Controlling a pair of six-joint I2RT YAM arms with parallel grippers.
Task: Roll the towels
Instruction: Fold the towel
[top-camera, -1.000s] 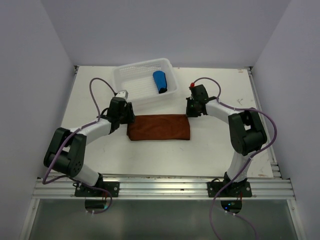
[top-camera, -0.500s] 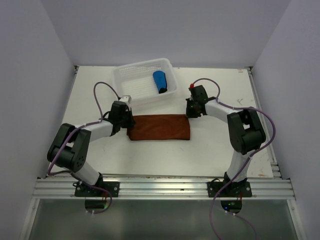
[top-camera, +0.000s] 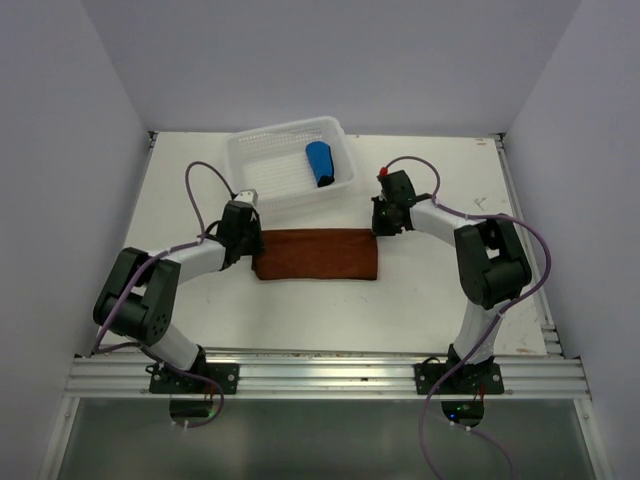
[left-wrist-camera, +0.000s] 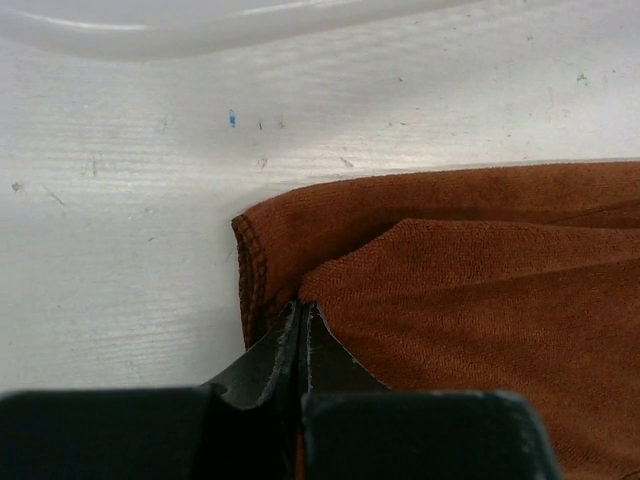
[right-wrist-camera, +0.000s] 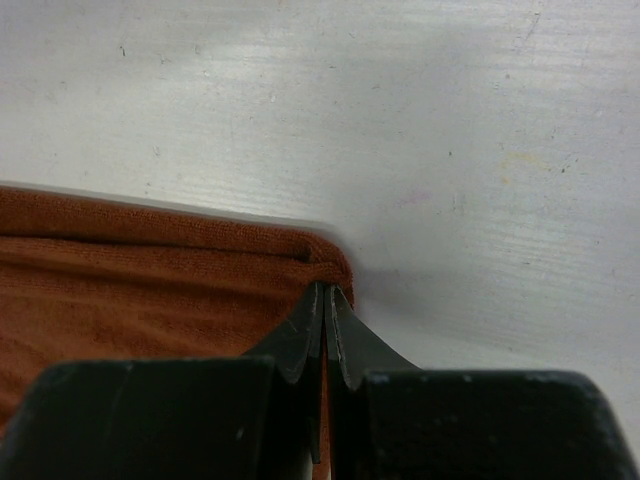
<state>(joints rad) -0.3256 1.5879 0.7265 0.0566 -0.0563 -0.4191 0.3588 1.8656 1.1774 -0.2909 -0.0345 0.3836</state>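
The rust-brown towel lies folded flat in a long strip across the middle of the table. My left gripper is at its far left corner, and in the left wrist view the jaws are shut on a raised fold of the cloth. My right gripper is at the far right corner, shut on the towel's folded edge, with brown cloth showing between the fingers. The bright blue towel sits rolled up inside the basket.
The white mesh basket stands tilted at the back of the table, just beyond the brown towel; its rim fills the top of the left wrist view. White walls close in the left, right and back sides.
My left gripper has gone from open to shut on the towel's far left corner and has settled lower onto it. The right gripper and the towel's right end have stayed put.
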